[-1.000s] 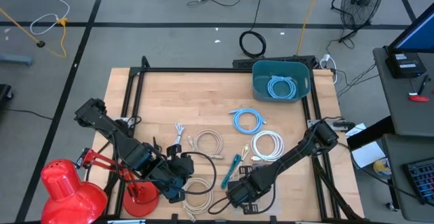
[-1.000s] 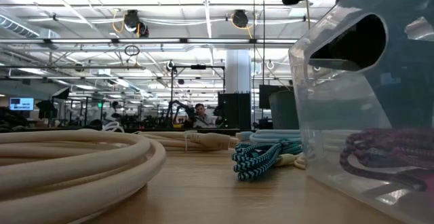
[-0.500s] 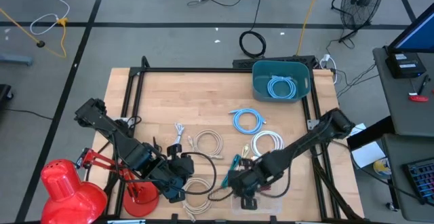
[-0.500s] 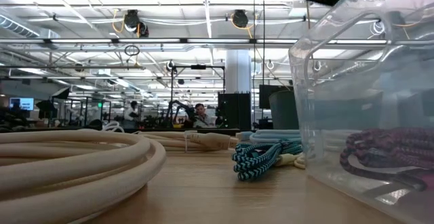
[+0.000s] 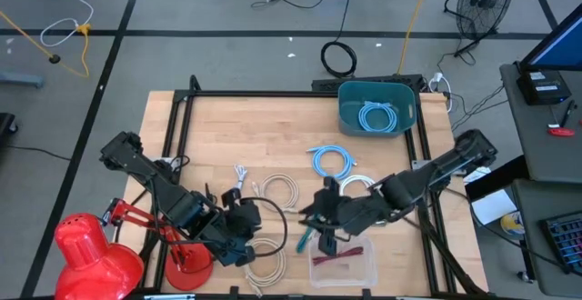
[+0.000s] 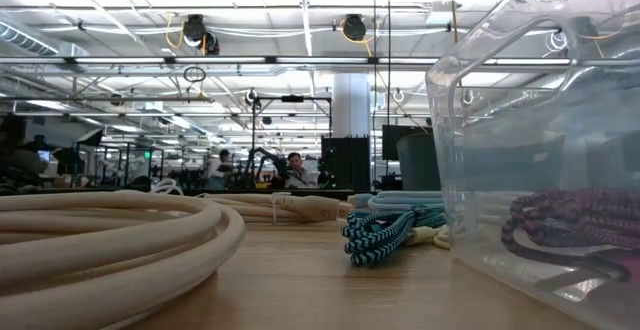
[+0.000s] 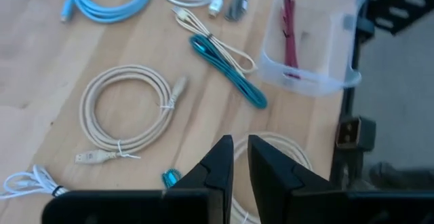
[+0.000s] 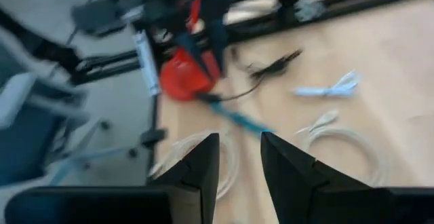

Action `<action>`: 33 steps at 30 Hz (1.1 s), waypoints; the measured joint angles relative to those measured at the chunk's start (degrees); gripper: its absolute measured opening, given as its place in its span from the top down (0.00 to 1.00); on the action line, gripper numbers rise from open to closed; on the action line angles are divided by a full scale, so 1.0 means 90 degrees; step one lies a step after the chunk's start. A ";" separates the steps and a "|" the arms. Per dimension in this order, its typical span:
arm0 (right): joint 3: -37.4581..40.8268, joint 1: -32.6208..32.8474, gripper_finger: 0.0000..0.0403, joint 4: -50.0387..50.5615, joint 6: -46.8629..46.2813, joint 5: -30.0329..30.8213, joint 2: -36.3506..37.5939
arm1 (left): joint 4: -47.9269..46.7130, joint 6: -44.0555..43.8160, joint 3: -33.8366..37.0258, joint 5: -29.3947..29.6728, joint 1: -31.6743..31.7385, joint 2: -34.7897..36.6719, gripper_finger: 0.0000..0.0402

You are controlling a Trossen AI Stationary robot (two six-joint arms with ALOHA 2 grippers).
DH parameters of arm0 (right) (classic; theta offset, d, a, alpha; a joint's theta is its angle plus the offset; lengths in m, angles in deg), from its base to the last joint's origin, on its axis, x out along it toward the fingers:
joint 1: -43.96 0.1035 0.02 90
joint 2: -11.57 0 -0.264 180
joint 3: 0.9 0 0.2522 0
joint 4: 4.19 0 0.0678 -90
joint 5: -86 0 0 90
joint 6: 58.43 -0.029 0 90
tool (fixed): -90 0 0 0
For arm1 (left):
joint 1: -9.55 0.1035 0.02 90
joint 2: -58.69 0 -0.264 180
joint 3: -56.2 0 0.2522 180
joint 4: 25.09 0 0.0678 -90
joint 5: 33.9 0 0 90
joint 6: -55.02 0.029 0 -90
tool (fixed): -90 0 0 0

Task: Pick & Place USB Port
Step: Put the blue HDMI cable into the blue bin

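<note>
A clear plastic box (image 5: 344, 264) stands at the table's near edge with a maroon USB cable (image 5: 338, 258) lying on its floor; the low view shows the cable (image 6: 575, 225) through the box wall (image 6: 540, 120). My right gripper (image 5: 323, 220) hovers open, just beyond the box, over a teal braided cable (image 5: 307, 235). That teal cable (image 7: 227, 71) rests flat on the wood. My left gripper (image 5: 241, 238) waits slightly open near the near-left corner, above a cream coil (image 5: 264, 259).
Loose on the wood are cream coils (image 5: 277, 191), a white coil (image 5: 359, 193) and a blue coil (image 5: 334, 161). A teal bin (image 5: 400, 123) at the far right holds another blue cable. A red lamp (image 5: 86, 255) stands on the near-left corner. Bare wood stretches across the far left.
My right gripper has risen from over the clear box and drawn back toward the far edge, ending above the teal braided cable; its dark shape has left the top of the low view. The maroon cable stays in the box.
</note>
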State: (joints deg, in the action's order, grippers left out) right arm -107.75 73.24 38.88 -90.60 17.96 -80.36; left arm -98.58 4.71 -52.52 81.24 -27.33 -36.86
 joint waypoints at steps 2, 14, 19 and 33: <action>0.0076 0.0000 0.76 0.0119 0.0082 0.0480 0.0167 | 0.0000 -0.0194 0.0000 0.0220 0.0021 0.0000 0.88; 0.1395 -0.0374 0.77 0.0252 0.0208 0.2908 0.1325 | 0.0027 -0.0981 0.0000 0.1054 0.0668 0.0000 0.88; 0.2157 -0.0993 0.77 0.0260 0.0153 0.2881 0.2044 | 0.0522 -0.0913 0.0000 0.0975 0.1164 0.0000 0.88; 0.3260 -0.3290 0.77 0.0397 0.0632 0.1778 0.3173 | 0.1989 -0.0133 0.0000 0.0550 0.2198 0.0000 0.88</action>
State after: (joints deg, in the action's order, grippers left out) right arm -78.41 43.62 42.45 -84.91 33.96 -51.81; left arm -80.67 3.51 -52.52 86.19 -7.55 -36.86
